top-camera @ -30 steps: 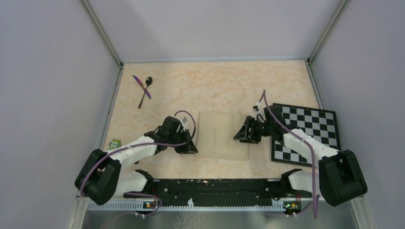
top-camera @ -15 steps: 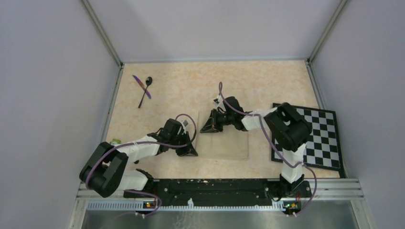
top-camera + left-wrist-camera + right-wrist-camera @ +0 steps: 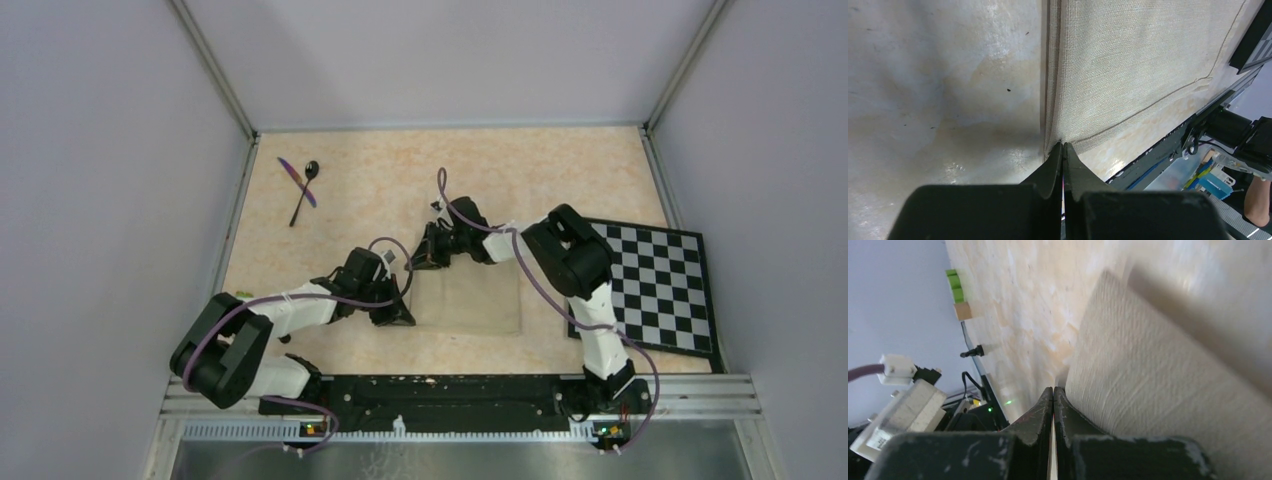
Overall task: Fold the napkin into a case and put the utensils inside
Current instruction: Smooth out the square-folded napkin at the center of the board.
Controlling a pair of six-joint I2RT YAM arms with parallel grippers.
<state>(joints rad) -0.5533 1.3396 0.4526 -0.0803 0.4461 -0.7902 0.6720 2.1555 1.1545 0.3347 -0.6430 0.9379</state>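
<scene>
The mottled beige worktop (image 3: pixel 560 170) spreads beyond both claws. A black-and-white checkerboard (image 3: pixel 665 285) lies flat on it, well off to the right of the right claw (image 3: pixel 424 257) and partly under that arm's forearm.

The napkin (image 3: pixel 475 295) lies flat as a beige oblong between the two claws and to their right. The left claw (image 3: pixel 402 315) is at its near-left corner and the right claw on its left edge, short of the far-left corner. No narrow case shape shows, and no utensil lies on the cloth.

In the left wrist view the left claw (image 3: pixel 1063 147) has its two fingers pressed together with no gap. The tips touch the worktop exactly where the napkin's (image 3: pixel 1128 65) stitched corner ends. The cloth stretches away ahead and to the right of the tips, with two close parallel ridges running along its left edge. Whether any cloth is caught between the tips cannot be told.

In the right wrist view the right claw (image 3: pixel 1053 390) is likewise fully closed, with the tips meeting at the napkin's (image 3: pixel 1158 370) edge. The weave rises just to the right of them and bare worktop lies to the left. Again, a pinch on the cloth cannot be confirmed.

The utensils lie crossed over each other, well apart from both claws, far beyond the left claw and to its left, near the worktop's far-left corner. They are a black spoon (image 3: pixel 298 208) with its round bowl at the far end and a thin purple knife (image 3: pixel 288 170).
</scene>
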